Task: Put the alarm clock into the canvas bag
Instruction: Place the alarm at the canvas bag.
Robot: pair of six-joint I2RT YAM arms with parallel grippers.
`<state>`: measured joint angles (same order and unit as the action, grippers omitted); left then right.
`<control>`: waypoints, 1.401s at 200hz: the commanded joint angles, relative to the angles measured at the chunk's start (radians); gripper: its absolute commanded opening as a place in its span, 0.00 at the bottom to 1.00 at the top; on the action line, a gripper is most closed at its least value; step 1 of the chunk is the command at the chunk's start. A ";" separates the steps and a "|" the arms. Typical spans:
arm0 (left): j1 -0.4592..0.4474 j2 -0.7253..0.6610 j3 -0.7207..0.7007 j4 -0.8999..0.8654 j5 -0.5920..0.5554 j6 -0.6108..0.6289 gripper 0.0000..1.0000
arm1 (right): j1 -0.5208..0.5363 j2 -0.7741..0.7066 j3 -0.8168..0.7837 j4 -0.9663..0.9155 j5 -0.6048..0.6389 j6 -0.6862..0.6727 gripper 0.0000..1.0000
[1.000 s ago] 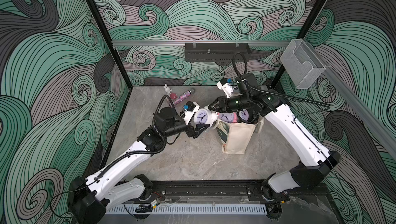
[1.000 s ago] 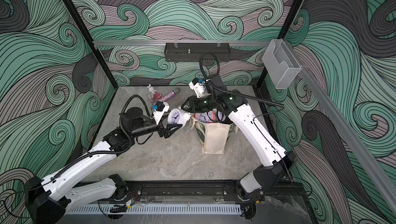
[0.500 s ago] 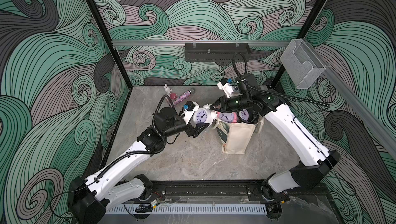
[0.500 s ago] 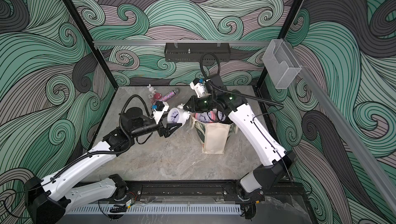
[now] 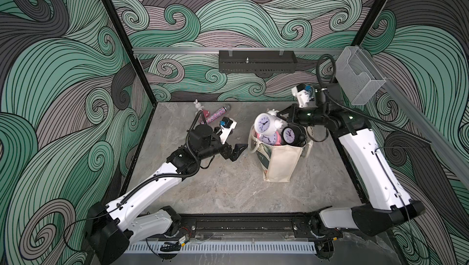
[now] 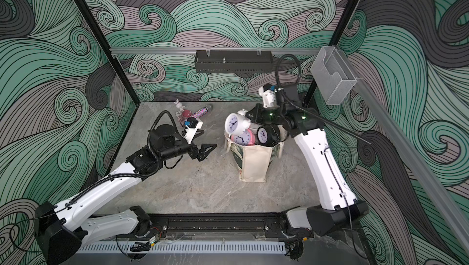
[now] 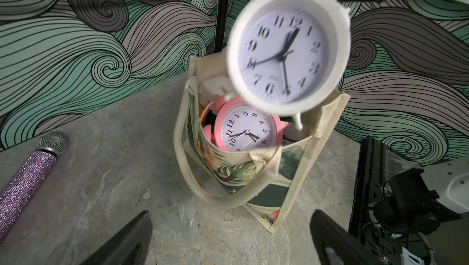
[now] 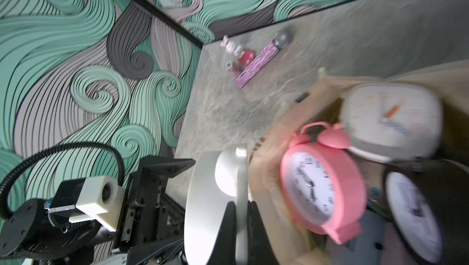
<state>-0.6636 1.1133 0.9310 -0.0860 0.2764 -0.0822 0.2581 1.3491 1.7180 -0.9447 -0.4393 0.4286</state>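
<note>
The white alarm clock [image 5: 264, 124] [image 6: 234, 123] hangs tilted over the open mouth of the canvas bag [image 5: 279, 162] [image 6: 253, 162]. My right gripper [image 5: 280, 118] [image 8: 241, 206] is shut on a thin white edge at the alarm clock's back [image 8: 210, 200]. In the left wrist view its round face [image 7: 286, 55] is above the canvas bag [image 7: 291, 175]. My left gripper [image 5: 237, 152] [image 7: 228, 225] stands open with nothing in it, just left of the bag above the table. A pink clock [image 5: 269, 139] [image 7: 246, 129] and a black clock [image 5: 291, 134] sit inside the bag.
A glittery purple microphone [image 5: 215, 114] [image 7: 25, 175] and a small bunny toy [image 5: 197, 105] lie at the back left of the table. A white square clock [image 8: 390, 121] also sits in the bag. A black tray [image 5: 257, 61] hangs on the back wall, a clear box [image 5: 357, 83] at the right.
My right gripper has shut on the white clock and carried it right, over the bag. My left gripper has let go, opened wider and hardly moved.
</note>
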 commanded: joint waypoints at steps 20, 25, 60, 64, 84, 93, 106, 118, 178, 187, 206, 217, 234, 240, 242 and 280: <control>-0.004 0.003 -0.008 -0.017 0.008 -0.067 0.99 | -0.070 -0.055 -0.074 -0.056 0.103 -0.085 0.00; -0.004 0.003 -0.010 -0.009 0.011 -0.070 0.99 | -0.072 -0.060 -0.081 -0.057 0.120 -0.093 0.00; -0.004 0.014 -0.006 -0.008 0.041 -0.077 0.99 | -0.083 -0.083 -0.131 -0.049 0.232 -0.165 0.00; -0.004 0.015 -0.006 -0.011 0.041 -0.078 0.99 | -0.085 -0.089 -0.140 -0.042 0.245 -0.168 0.00; -0.004 0.016 -0.006 -0.018 0.046 -0.079 0.99 | -0.085 -0.100 -0.165 -0.037 0.265 -0.179 0.00; -0.004 0.017 -0.007 -0.018 0.050 -0.079 0.99 | -0.085 -0.103 -0.179 -0.039 0.258 -0.176 0.00; -0.004 0.019 -0.006 -0.017 0.052 -0.079 0.99 | -0.085 -0.112 -0.203 -0.046 0.243 -0.171 0.00; -0.004 0.021 -0.005 -0.013 0.050 -0.079 0.99 | -0.085 -0.124 -0.227 -0.057 0.215 -0.167 0.00; -0.004 0.044 0.025 -0.008 0.020 -0.109 0.99 | -0.085 -0.191 -0.282 -0.169 0.122 -0.173 0.00; -0.004 0.052 0.036 -0.009 0.031 -0.118 0.99 | -0.087 -0.180 -0.286 -0.180 0.103 -0.175 0.00; -0.004 0.073 0.056 -0.009 0.040 -0.142 0.99 | -0.087 -0.143 -0.303 -0.175 0.065 -0.190 0.00; -0.004 0.086 0.068 -0.009 0.035 -0.155 0.99 | -0.086 -0.101 -0.290 -0.176 0.084 -0.196 0.00; -0.004 0.114 0.096 -0.027 0.018 -0.176 0.99 | -0.087 -0.051 -0.259 -0.167 0.086 -0.199 0.09; -0.004 0.124 0.110 -0.041 0.010 -0.182 0.99 | -0.087 -0.039 -0.247 -0.166 0.103 -0.194 0.16; -0.004 0.128 0.116 -0.045 0.007 -0.184 0.99 | -0.087 -0.036 -0.242 -0.165 0.109 -0.193 0.17; -0.003 0.216 0.234 -0.155 -0.064 -0.201 0.99 | -0.087 -0.021 -0.205 -0.150 0.253 -0.179 0.48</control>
<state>-0.6636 1.2884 1.0824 -0.1619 0.2672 -0.2558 0.1680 1.3407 1.4723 -1.0595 -0.2634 0.2485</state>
